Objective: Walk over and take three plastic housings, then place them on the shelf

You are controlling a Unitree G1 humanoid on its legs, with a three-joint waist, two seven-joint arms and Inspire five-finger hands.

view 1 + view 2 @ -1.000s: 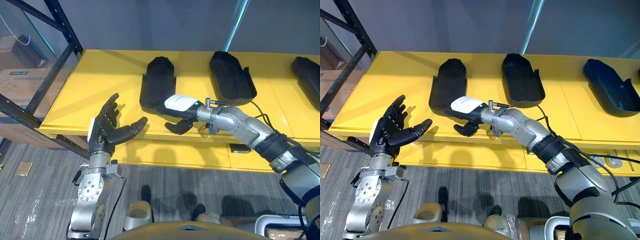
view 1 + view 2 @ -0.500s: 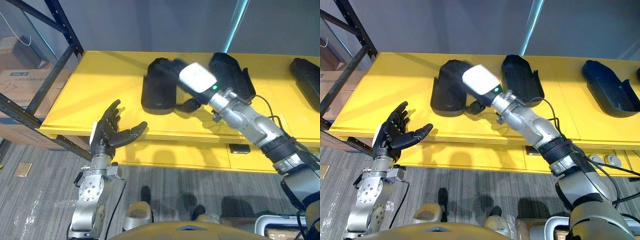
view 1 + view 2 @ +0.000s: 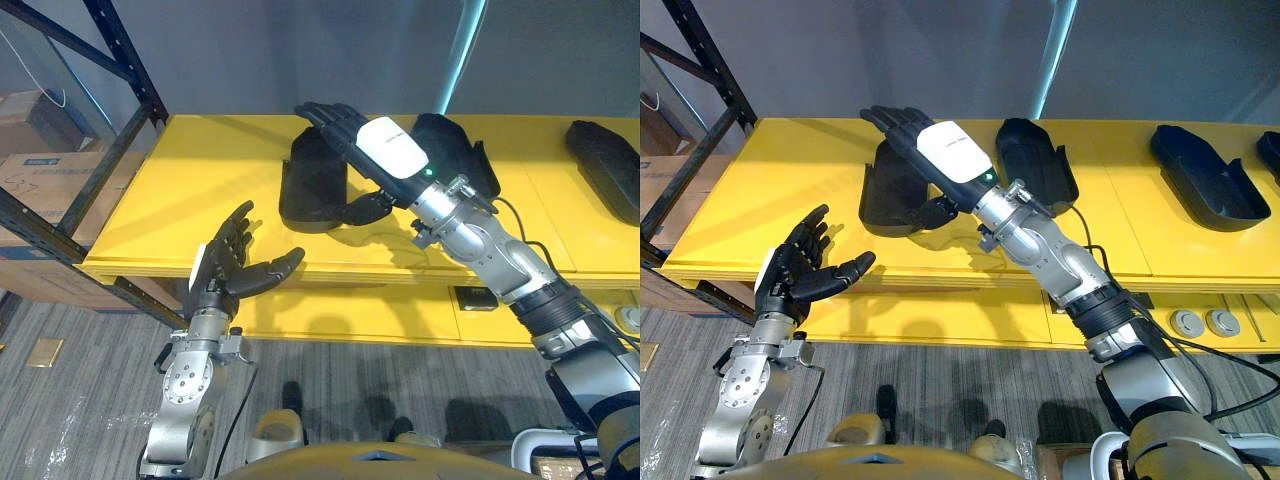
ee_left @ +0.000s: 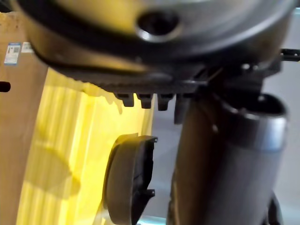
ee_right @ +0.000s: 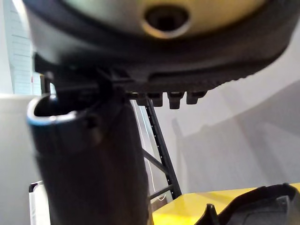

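Fingers (image 3: 888,119) of the right hand (image 3: 948,152) spread straight above the leftmost housing (image 3: 883,192), which lies on the yellow shelf (image 3: 760,190), long axis 12-to-6 o'clock. At 8 o'clock, the left hand (image 3: 798,274) is relaxed and holds nothing.

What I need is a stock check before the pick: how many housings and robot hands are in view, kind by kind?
Black plastic housings on the yellow shelf: 3 (left housing, middle housing, right housing)
Robot hands: 2 (left robot hand, right robot hand, both open)
Total: 5
Not counted: a dark shape cut off at the right edge.
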